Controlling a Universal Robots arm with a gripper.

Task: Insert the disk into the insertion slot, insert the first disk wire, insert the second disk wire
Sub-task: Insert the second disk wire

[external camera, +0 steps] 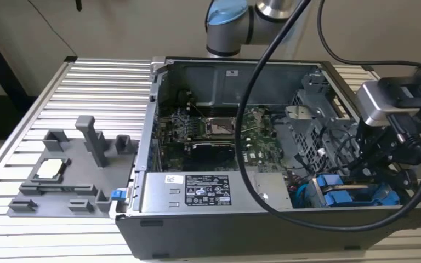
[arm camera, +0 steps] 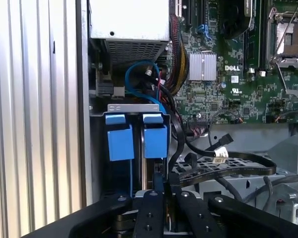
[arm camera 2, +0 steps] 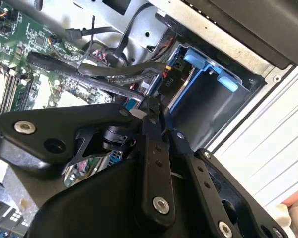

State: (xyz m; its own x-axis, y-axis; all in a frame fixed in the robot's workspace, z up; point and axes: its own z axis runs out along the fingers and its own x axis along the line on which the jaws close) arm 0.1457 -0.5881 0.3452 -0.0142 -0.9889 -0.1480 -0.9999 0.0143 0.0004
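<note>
One drive sits beside an empty blue-tabbed bay in the grey drive cage at the case's front corner. The disk is nearer the motherboard, seated in its insertion slot; in the exterior view its blue carrier shows low on the right. My gripper hangs just above the disk's rear end, its black fingers pinched together on the end of a black disk wire. In the second wrist view the gripper meets beside the blue bay. In the exterior view the gripper is inside the case.
The motherboard lies in the case's middle and a labelled power supply along its front. A perforated grey cage and loose black cables crowd the gripper. A grey fixture stands on the slatted table.
</note>
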